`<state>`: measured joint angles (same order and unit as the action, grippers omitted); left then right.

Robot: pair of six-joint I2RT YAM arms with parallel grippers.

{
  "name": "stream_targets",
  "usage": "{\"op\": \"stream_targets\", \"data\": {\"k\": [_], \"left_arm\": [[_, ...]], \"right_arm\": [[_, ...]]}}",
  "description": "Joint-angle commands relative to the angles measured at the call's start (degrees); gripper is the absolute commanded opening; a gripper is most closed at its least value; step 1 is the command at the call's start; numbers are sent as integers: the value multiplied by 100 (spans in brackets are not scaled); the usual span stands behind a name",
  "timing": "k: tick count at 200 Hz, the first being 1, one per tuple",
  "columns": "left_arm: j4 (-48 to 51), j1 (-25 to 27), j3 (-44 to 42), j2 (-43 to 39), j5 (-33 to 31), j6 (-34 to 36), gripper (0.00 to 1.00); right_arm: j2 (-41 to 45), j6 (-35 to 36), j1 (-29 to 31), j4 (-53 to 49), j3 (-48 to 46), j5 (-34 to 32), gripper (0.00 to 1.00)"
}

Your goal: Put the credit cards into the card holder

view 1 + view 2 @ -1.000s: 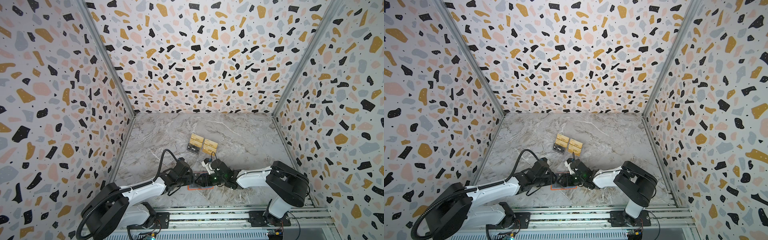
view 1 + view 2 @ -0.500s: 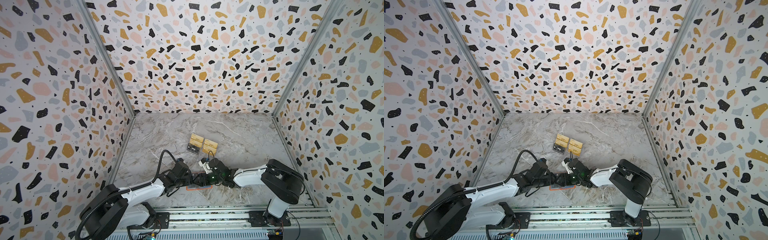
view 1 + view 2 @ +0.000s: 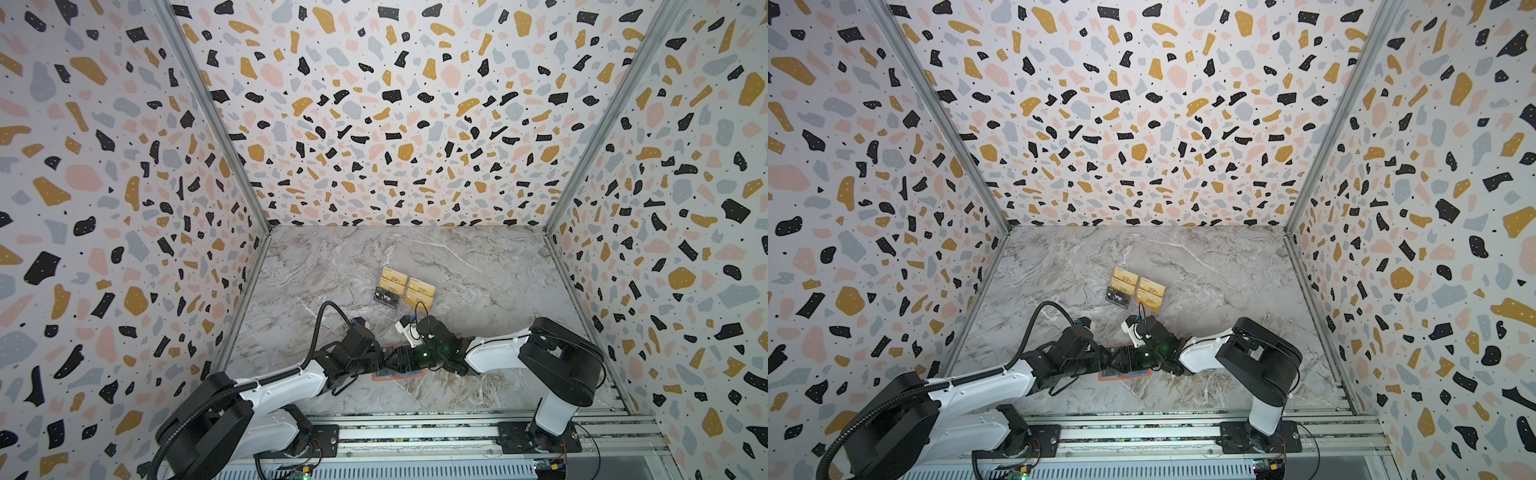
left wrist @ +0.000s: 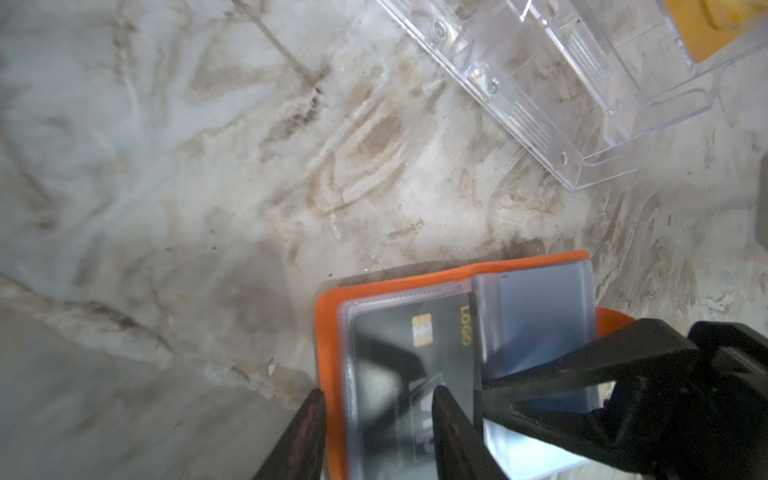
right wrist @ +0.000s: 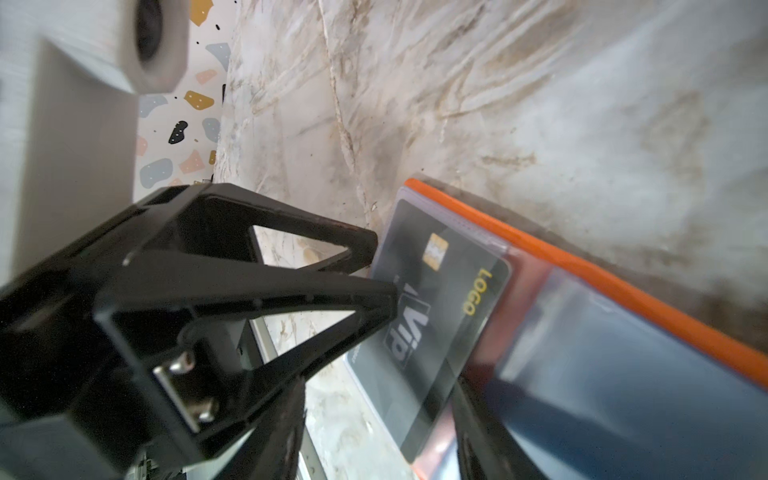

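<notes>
Right arm point(image 3: 494, 353) crept leftward since a second ago, putting the right tool point(image 3: 402, 358) nose to nose with the left tool point(image 4: 378, 392) above the card holder point(image 4: 328, 332), which lies open on the table point(image 3: 353, 266) up front. Left arm point(image 3: 282, 382) stretches low, jaws partway apart: one finger point(image 4: 305, 432) just off the orange edge, the other finger point(image 4: 446, 419) on the sleeved black Vip card point(image 4: 390, 340). Right jaws are spread too, one finger point(image 4: 582, 365) on the bluish sleeves point(image 4: 540, 316); neither grips anything. Gold cards point(image 3: 420, 291) sit in the clear stand point(image 4: 540, 104) behind.
</notes>
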<state>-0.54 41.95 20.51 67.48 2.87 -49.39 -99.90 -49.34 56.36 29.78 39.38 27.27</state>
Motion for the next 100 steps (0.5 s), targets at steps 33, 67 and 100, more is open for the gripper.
{"op": "stream_targets", "data": {"k": [33, 67, 100], "left_arm": [[-436, -262, -357, -480, 504, -273, 35], [-551, -310, -429, -499, 680, -279, 35], [-486, -380, -397, -632, 716, -310, 37]], "right_arm": [[-151, -9, 88, 659, -88, 296, 57], [-171, -15, 71, 635, -90, 294, 57], [137, 224, -13, -231, -24, -86, 58]]}}
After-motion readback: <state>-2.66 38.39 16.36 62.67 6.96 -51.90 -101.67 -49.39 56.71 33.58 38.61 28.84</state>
